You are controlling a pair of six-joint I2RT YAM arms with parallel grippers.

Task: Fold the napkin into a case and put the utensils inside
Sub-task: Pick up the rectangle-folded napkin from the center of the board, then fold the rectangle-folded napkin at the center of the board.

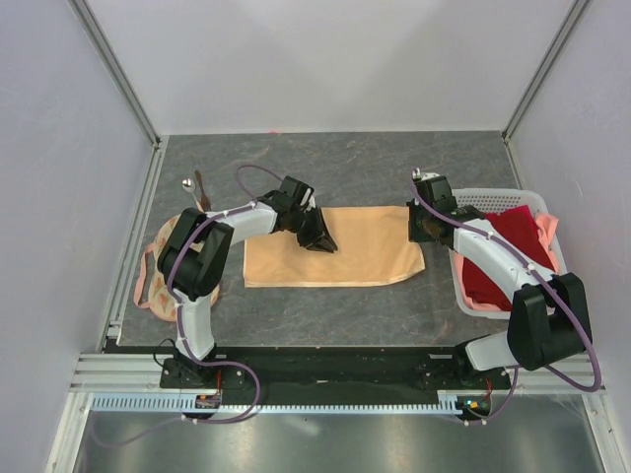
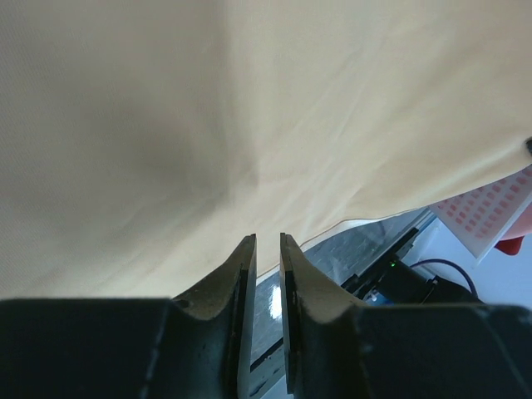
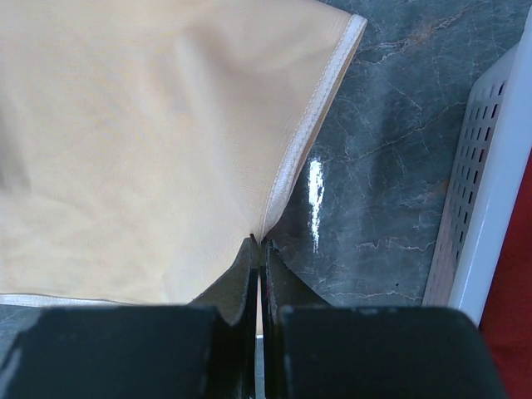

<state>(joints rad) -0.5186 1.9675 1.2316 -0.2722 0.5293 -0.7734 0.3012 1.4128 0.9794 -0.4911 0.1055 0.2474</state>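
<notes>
The peach-orange napkin (image 1: 365,251) lies flat as a wide rectangle in the middle of the table; no case is in view. My left gripper (image 1: 320,241) hovers over its middle. In the left wrist view its jaws (image 2: 267,241) stand a narrow gap apart at the napkin (image 2: 249,125) edge, with that edge and the table showing between them. My right gripper (image 1: 419,229) is at the right end, shut (image 3: 259,243) on the hem of the napkin (image 3: 150,141). The utensils, a silver spoon (image 1: 187,183) and a thin brown stick (image 1: 200,187), lie at the far left.
A white lattice basket (image 1: 493,194) with a dark red cloth (image 1: 513,246) stands at the right, close to my right arm. A round cream cloth (image 1: 148,281) lies by the left arm's base. Grey walls enclose the table.
</notes>
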